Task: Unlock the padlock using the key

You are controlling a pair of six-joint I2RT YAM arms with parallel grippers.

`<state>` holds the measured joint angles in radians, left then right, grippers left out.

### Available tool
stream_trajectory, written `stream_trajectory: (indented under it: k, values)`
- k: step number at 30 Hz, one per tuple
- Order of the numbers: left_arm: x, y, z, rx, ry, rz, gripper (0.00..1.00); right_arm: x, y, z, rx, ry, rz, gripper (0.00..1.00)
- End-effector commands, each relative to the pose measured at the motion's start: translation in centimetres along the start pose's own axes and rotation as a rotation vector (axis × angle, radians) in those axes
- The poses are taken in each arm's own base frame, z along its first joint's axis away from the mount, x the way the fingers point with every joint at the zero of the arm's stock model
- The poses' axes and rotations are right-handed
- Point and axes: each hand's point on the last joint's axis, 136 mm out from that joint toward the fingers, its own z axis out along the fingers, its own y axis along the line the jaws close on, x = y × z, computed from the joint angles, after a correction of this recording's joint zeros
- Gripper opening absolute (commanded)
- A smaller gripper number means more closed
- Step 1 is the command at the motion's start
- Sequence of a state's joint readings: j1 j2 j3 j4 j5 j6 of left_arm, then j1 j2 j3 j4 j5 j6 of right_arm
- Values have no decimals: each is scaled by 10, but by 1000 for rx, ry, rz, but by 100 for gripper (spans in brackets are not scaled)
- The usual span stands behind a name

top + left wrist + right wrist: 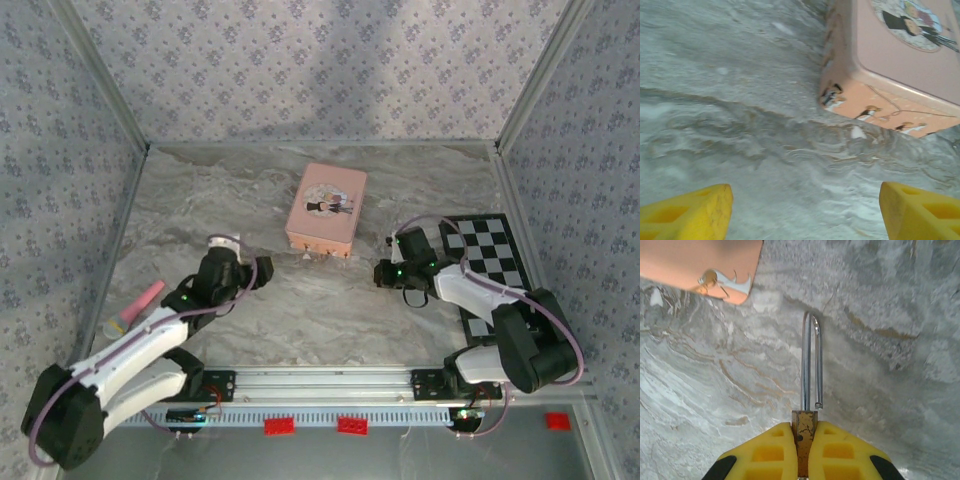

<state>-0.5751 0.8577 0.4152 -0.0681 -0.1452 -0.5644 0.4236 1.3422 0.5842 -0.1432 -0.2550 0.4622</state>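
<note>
Two arms are seen over the marble table (300,310). At far left, a pink pen-like thing (137,306) is laid flat just beside the left arm. That arm is stretched low from the near-left corner toward the middle. The left gripper (262,271) is pointed at the pink box (327,207), near its front-left corner but not touching it. From the wrist cam its yellow fingers (695,212) are spread wide, with just bare table between them, so nothing is held.

Past the box, the right arm is bent back on itself, and the right gripper (384,272) is aimed left, near the box's front-right corner. Its jaws are clamped tight on the padlock (803,421), brass body pinched edge-on. The shackle (805,360) is poked straight out over the table, and one leg looks to end just shy of the body. Nothing is in its way. A checkerboard (487,252) is laid flat at far right, partly covered by that arm.
</note>
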Motion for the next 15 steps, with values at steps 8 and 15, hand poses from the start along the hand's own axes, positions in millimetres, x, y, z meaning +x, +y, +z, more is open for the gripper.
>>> stream_trajectory:
  k: [8, 15]
  values:
    - [-17, 50, -49, -153, -138, 70, 83, 26, -8, 5, 36, 54, 11, 6]
    - [-14, 69, -57, -213, -169, 5, 85, 28, -22, 0, 127, 57, 23, 29]
